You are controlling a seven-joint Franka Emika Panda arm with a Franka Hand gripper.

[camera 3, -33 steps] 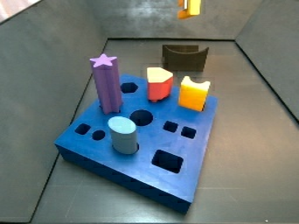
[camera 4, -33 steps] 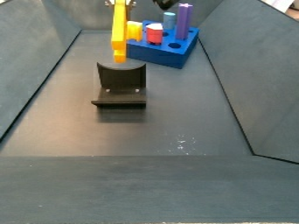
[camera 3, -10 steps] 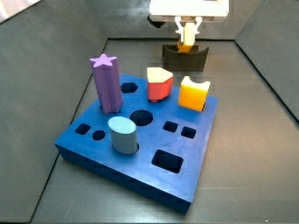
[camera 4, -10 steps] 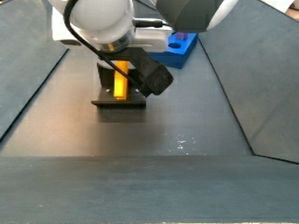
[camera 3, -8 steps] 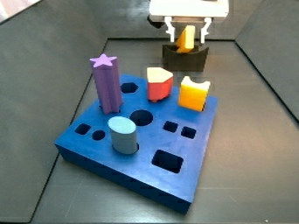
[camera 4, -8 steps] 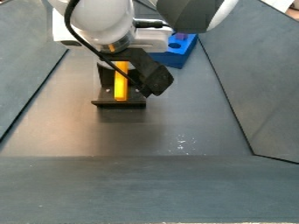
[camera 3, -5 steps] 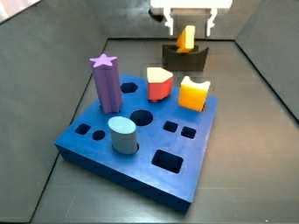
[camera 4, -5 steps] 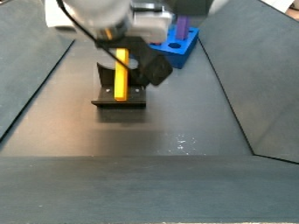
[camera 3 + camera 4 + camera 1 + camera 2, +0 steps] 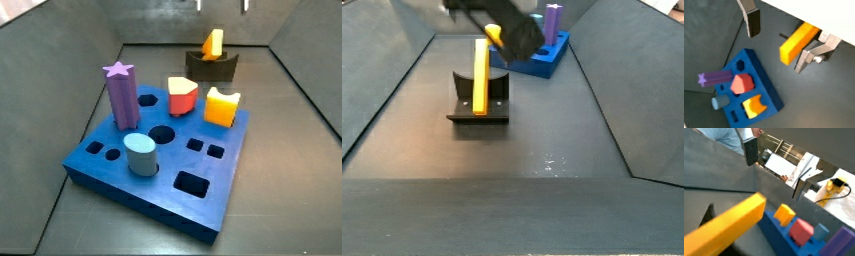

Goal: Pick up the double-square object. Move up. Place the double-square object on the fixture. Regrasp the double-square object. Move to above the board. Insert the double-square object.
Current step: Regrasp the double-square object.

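Now jaws (image 9: 777,42) wide apart, empty; double-square object (image 9: 480,75) leaning on fixture (image 9: 480,103), below, untouched.

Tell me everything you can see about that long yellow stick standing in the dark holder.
The double-square object is a long, slim yellow-orange bar, smooth like plastic. It leans in the fixture, its foot on the base. Nothing grips it: in a wrist view the open gripper has its fingers apart on either side, not touching. The blue board lies apart.
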